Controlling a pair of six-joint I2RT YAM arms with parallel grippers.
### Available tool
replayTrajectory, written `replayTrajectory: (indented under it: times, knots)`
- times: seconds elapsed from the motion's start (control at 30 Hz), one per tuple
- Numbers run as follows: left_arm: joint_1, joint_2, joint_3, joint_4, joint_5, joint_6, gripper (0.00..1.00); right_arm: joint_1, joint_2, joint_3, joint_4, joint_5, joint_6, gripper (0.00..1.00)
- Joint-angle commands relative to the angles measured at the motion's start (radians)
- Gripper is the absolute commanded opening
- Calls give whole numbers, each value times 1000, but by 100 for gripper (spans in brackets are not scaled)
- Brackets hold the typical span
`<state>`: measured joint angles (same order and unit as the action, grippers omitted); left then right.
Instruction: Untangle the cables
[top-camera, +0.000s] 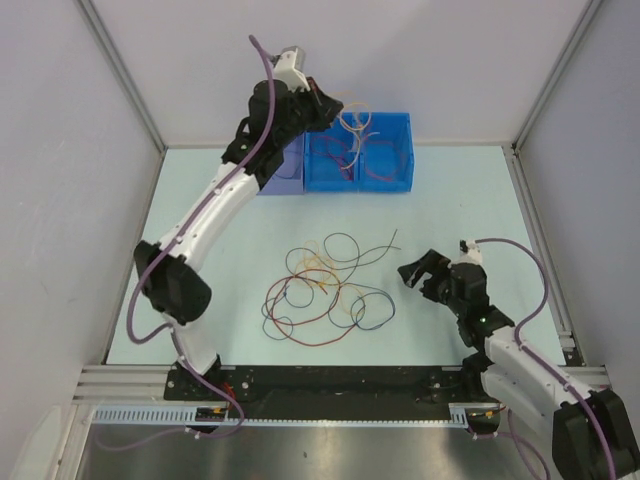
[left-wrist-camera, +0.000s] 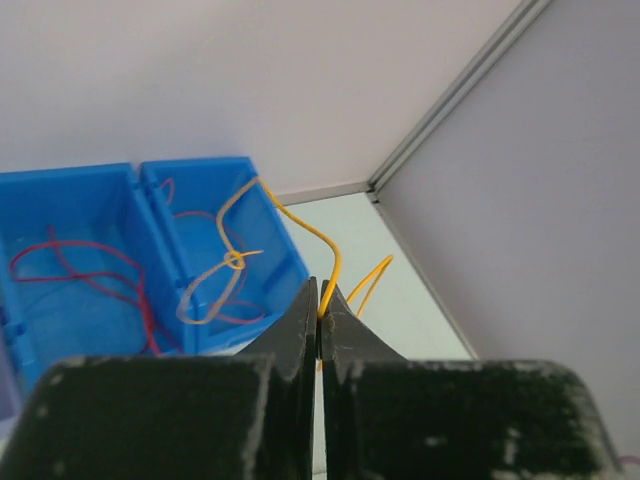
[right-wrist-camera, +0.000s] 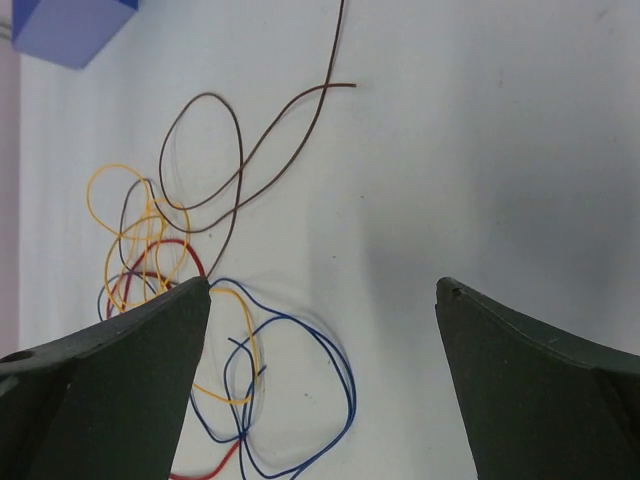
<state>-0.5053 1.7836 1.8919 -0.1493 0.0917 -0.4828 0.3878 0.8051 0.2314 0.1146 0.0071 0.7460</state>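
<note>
Progress looks partial: a few thin red wires (left-wrist-camera: 90, 262) lie in the blue plastic two-compartment bin (left-wrist-camera: 150, 175) at the far edge of the pale table (top-camera: 470, 220), but a loose knot of red, blue, yellow and dark wires (top-camera: 322, 292) is left mid-table. My left gripper (left-wrist-camera: 320, 292) is clenched on a thin orange-yellow wire (left-wrist-camera: 300, 222), its loop dangling over the bin. My right gripper (right-wrist-camera: 323, 290) is spread wide, holding nothing, beside the knot.

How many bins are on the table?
3, in a row at the far edge: lavender bin on the left, partly behind the left arm, then left blue bin and right blue bin, joined side by side.
</note>
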Motion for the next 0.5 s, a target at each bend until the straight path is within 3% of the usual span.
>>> replayTrajectory:
  times: [0.0, 0.3, 0.47]
  knots:
    - [5, 120, 101, 226, 124, -68, 0, -59, -52, -53, 129, -77, 61, 100]
    - [5, 479, 386, 448, 140, -216, 0, -93, 48, -37, 178, -157, 53, 98]
    - [2, 615, 447, 542, 74, -312, 0, -95, 43, -44, 191, -167, 52, 98]
